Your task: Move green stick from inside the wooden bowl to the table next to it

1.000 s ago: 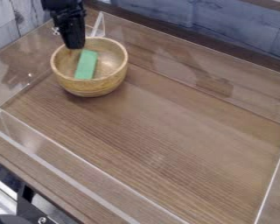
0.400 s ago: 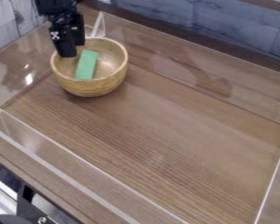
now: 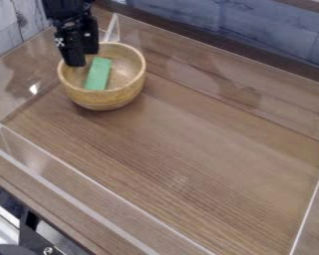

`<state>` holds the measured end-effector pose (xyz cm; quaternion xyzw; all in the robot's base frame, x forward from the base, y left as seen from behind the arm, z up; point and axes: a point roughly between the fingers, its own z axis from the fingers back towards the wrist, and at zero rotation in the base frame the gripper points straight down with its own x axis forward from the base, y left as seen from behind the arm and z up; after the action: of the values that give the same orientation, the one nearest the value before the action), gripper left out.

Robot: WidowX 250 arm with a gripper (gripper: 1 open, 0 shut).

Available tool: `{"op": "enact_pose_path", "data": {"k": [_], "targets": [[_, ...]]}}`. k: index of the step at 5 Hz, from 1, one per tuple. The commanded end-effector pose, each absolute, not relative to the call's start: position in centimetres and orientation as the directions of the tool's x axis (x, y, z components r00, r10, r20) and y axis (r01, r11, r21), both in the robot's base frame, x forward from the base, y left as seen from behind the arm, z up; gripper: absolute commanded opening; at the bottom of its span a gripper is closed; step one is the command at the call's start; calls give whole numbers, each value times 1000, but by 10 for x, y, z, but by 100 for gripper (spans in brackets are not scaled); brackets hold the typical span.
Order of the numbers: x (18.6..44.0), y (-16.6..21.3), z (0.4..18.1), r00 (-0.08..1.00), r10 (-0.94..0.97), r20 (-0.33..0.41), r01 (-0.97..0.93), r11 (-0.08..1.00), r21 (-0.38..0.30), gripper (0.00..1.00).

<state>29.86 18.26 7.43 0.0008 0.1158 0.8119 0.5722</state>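
Observation:
The green stick (image 3: 99,74) lies flat inside the wooden bowl (image 3: 120,88), which sits on the table (image 3: 189,149) at the upper left. My black gripper (image 3: 77,56) points down over the bowl's back-left rim, just above the stick's far end. Its fingers look spread apart with nothing between them. I cannot tell if the fingertips touch the stick.
Low clear acrylic walls (image 3: 43,164) edge the tabletop on all sides. The bowl stands close to the back-left corner of the walls. A grey tiled wall rises behind the table.
The gripper has shifted slightly left and lower over the bowl's rim and its fingers have spread. The stick and bowl have not moved.

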Motion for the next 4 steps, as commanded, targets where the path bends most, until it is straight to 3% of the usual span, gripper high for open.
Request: {"op": "enact_pose_path", "data": {"k": [1,3,4], "targets": [[307,186,94,-358,925,-124,-930,-342,137,100],[314,180,97,-393,908,-145,-916,-373,150,100],[315,177,99,-333,931,-150,-938,-310,157,100]]}}
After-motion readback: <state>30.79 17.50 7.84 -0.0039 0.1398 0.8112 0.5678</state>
